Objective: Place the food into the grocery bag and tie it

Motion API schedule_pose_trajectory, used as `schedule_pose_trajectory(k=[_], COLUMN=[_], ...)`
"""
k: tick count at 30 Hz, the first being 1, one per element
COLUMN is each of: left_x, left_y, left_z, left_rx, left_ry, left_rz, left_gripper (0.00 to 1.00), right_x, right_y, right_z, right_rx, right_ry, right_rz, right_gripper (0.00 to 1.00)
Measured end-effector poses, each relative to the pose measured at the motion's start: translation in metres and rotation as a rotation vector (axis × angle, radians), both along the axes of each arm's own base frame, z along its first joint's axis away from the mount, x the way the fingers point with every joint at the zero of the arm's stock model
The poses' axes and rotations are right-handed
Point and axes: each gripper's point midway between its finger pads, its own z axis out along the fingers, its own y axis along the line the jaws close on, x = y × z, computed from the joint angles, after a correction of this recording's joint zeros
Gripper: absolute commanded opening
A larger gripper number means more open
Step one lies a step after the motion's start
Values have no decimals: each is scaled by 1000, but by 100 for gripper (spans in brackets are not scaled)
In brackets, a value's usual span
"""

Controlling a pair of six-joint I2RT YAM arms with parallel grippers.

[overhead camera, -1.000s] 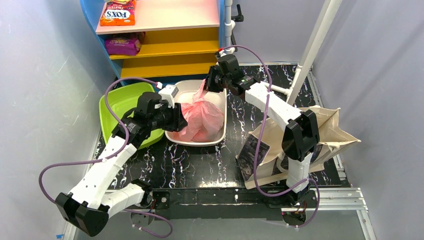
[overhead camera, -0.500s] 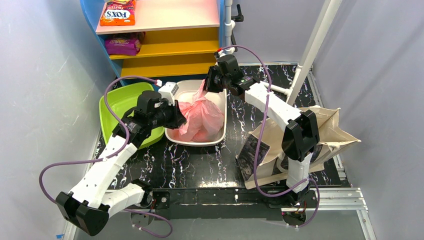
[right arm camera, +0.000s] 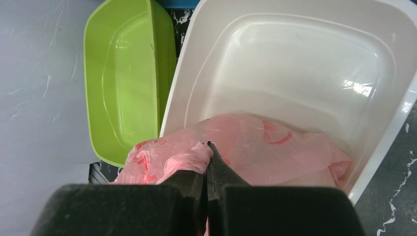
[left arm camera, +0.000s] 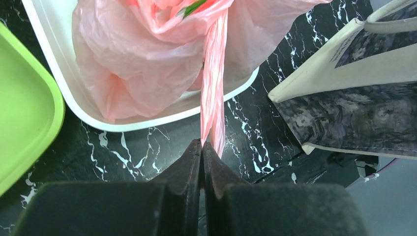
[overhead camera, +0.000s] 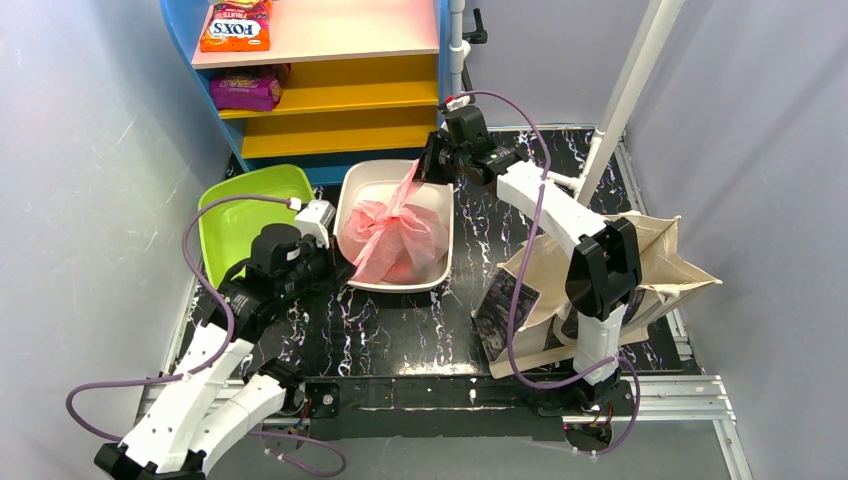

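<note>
Food: wrapped inside the pink bag; only a green and red scrap shows through the plastic, and the rest cannot be made out.
Strip at the left hand: its end vanishes where the pressed-together fingertips meet.
Strip at the right hand: its bunched end shows at the fingertips, in plain sight.
Bag top: cut off by the upper edge of the left wrist view.
Tote: its inside is partly hidden by the right arm.
Green tub: mostly cut off at the left edge.
Packet: print too small to read.
Left arm: its elbow is cut off at the bottom edge.
</note>
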Motion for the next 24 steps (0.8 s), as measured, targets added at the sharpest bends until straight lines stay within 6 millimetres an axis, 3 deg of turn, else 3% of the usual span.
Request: schedule_pose_trajectory(k=[5,10,15,19,22,24], left_x=[-7,-10,-10,-10,-14,-13], left_y=[6,13,17,17,21,22], left_z=[-9,-4,-8,-13,-19,-13], left_rx=[-42,-89,-93,-69,-9,19], left_ry=[6,-31,-18,3,46,51], left_rz=[57,122,155,152,136,123], left_gripper=[0,0,0,29,50,56], right_x=[-1,-4,-6,-4,14,25], right_y=[4,6,8,9,-3,-12], right_z=[-14,-33,-38,-35,-31,-29], right_rx=[18,31,47,73,73,70], right_ry=[64,140,168,150,94,65], right_rz=[29,55,80,112,90,74], right_gripper=[1,1,1,1,1,1])
